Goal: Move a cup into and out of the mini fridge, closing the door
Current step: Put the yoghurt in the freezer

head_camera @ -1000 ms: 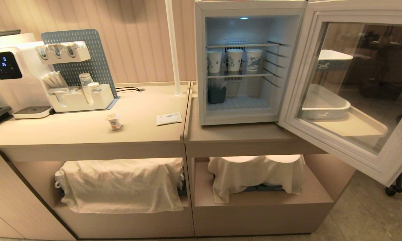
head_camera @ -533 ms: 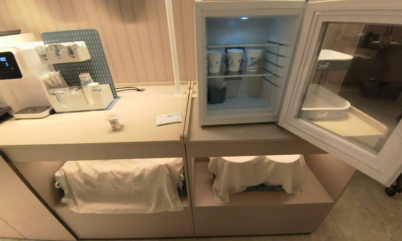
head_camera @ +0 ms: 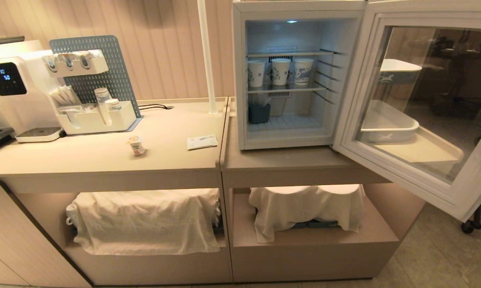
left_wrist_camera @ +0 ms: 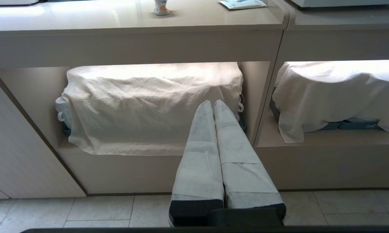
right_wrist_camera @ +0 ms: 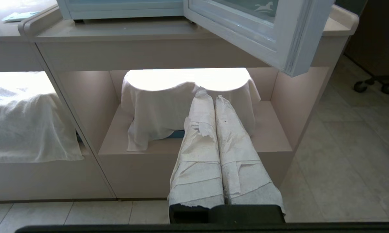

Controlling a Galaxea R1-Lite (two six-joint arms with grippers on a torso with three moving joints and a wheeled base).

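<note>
White cloths (head_camera: 144,220) hide the lower-shelf contents; the door (head_camera: 420,108) runs off-frame.

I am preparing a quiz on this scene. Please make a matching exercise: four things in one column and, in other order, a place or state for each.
Things:
1. cup
2. door
3. three paper cups
4. left gripper

Places or states:
A. swung wide open
B. on a wire shelf inside the mini fridge
C. shut, low before the cloth-covered lower shelf
D. upright on the counter, left of a flat packet

Pairs: 1-D, 2-A, 3-B, 4-C
</note>
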